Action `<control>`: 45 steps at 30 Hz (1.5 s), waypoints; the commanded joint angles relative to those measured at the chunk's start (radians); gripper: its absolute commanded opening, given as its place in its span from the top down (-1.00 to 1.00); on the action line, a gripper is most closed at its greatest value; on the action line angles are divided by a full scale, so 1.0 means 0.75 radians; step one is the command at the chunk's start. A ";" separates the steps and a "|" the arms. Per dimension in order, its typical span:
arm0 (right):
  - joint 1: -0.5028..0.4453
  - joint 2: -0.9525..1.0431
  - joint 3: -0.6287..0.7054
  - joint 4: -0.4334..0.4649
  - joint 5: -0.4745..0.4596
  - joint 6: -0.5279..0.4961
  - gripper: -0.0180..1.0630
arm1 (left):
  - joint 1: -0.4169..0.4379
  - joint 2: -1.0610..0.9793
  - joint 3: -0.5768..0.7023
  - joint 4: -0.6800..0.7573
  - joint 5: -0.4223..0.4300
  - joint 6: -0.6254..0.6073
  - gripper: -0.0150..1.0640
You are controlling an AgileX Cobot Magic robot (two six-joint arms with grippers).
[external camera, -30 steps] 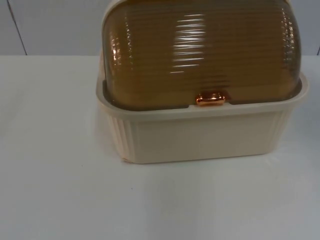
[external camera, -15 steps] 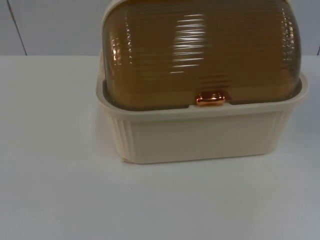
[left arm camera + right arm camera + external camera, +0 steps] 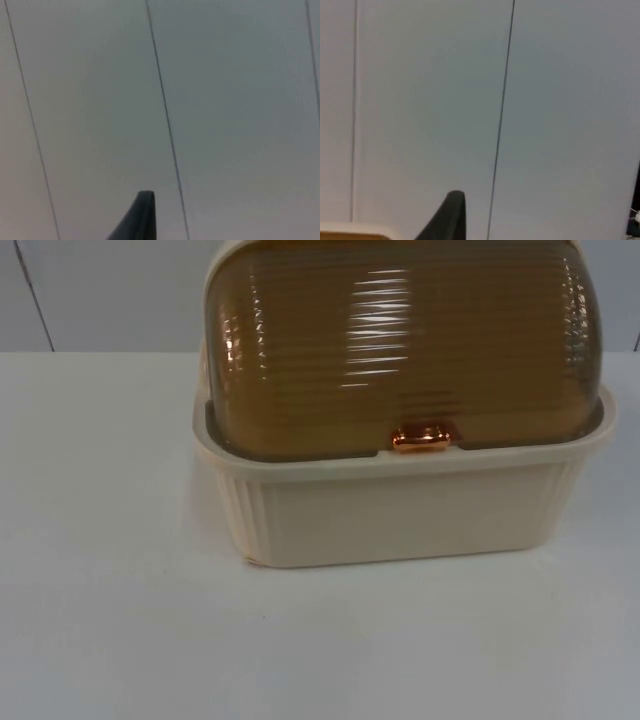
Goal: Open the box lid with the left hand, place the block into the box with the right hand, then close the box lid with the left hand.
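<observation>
The cream box (image 3: pixel 400 510) stands on the white desk (image 3: pixel 110 620) against the grey wall (image 3: pixel 100 290), its long side running left to right. The ribbed amber lid (image 3: pixel 400 340) is down over it, with the copper handle (image 3: pixel 421 437) at the middle of the front rim. What lies under the lid cannot be made out. The left hand (image 3: pixel 142 220) and right hand (image 3: pixel 451 217) both face the wall, raised away from the lid; whether either is wide or narrow cannot be told. Judging by this, the lid has already been opened and closed again, and neither arm looks clearly nearer the handle
</observation>
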 commanded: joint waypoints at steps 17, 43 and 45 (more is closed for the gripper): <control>0.025 -0.100 0.035 0.092 0.071 -0.063 -0.98 | 0.055 -0.089 0.027 -0.097 0.135 0.065 -0.97; 0.096 -0.100 0.219 0.184 0.112 -0.154 -0.98 | 0.055 -0.133 0.213 -0.149 0.064 0.000 -0.97; 0.096 -0.100 0.222 0.200 0.105 -0.149 -0.98 | 0.055 -0.133 0.224 -0.149 0.061 0.000 -0.97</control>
